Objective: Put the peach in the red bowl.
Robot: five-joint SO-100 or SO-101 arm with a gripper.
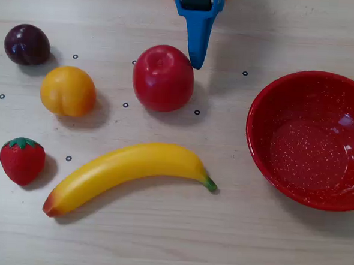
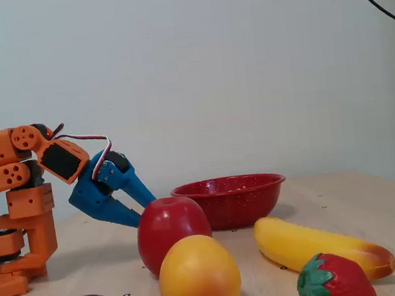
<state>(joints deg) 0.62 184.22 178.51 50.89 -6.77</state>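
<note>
On a pale wooden table (image 1: 158, 239), our blue gripper (image 2: 145, 210) hangs with its jaws a narrow way apart and nothing between them, its tips just beside the red apple (image 1: 163, 77) near the top edge of the overhead view. The peach (image 1: 68, 90) we are after sits on the table at the left of that view, between the dark plum (image 1: 27, 44) above it and the strawberry (image 1: 22, 159) below, with the apple on its right and the banana (image 1: 129, 168) stretched out below that. The red bowl (image 1: 269, 96) stands empty at the far right, its rim cut by the frame edge. To do this step well, we judge we should lift clear of the apple, open wider than the peach, and come down over its top rather than slide in from the side, where plum and apple crowd it. The carry looks open if we pass above the apple; bare table lies between apple and bowl.
</note>
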